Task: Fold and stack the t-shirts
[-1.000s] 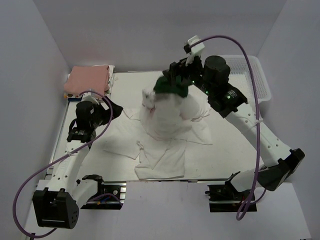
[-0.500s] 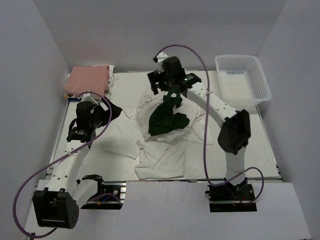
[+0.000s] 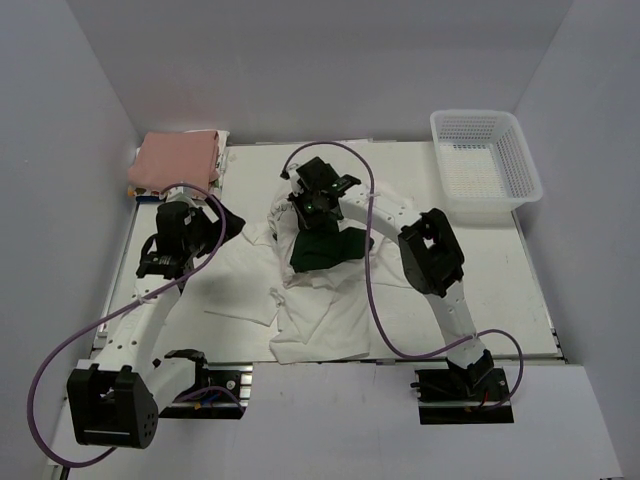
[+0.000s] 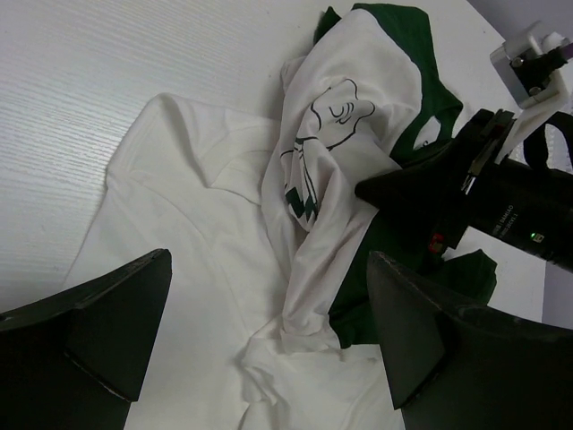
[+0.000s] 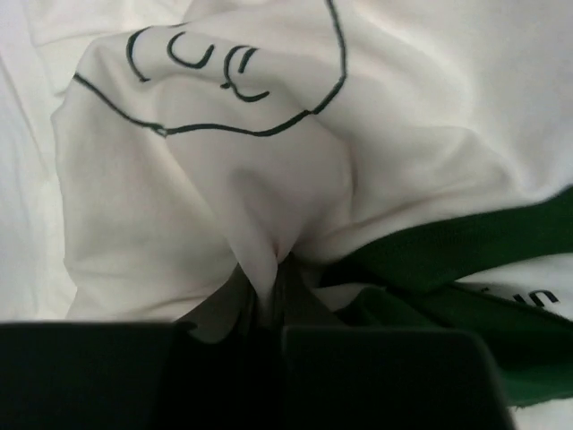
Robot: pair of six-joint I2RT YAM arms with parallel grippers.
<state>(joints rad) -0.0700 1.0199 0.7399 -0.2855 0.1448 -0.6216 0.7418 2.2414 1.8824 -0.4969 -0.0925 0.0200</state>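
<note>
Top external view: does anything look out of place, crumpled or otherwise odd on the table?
Yes. The green-and-white t-shirt sits crumpled in a heap mid-table, a fold pinched in the right gripper, lying across the wrinkled white t-shirts. None looks folded or stacked yet.

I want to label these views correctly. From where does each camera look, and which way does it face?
Top external: fixed above and behind the bases, facing down on the table; both arms show, with left gripper and right gripper.
Left wrist: on the left arm, facing the green-printed shirt; its own open fingers frame the bottom.
Right wrist: on the right arm, very close to that shirt, pinched in its own fingers.
Shared: all three show the green-printed shirt.
</note>
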